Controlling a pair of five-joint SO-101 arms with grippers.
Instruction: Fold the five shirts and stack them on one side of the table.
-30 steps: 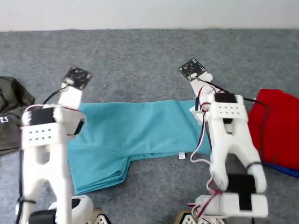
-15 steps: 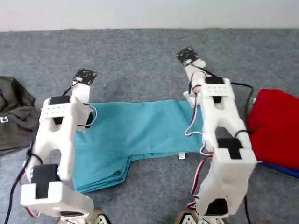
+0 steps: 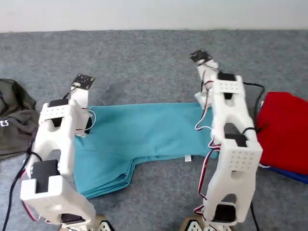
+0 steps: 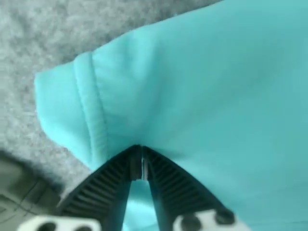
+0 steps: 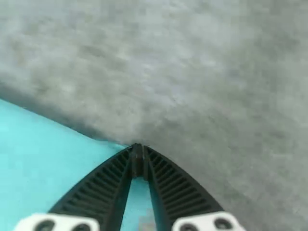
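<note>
A teal shirt (image 3: 139, 134) lies partly folded across the middle of the grey table, its near-left part bunched in layers. In the left wrist view my left gripper (image 4: 138, 166) is shut, pinching the teal shirt (image 4: 216, 96) just beside a sleeve hem at its far-left corner. My right gripper (image 5: 137, 161) is shut on the very edge of the teal shirt (image 5: 43, 159) at its far-right corner, with bare carpet beyond. In the high view both arms lean forward over those two corners, and their bodies hide the fingertips.
A folded red shirt (image 3: 284, 130) lies at the right edge on top of something blue (image 3: 296, 174). A dark olive shirt (image 3: 12, 118) sits crumpled at the left edge. The grey carpet (image 3: 144, 62) beyond the teal shirt is bare up to the wall.
Both arms have tipped forward and down from a more upright pose. The right wrist shifted forward. The teal shirt's far edge now lies stretched between them.
</note>
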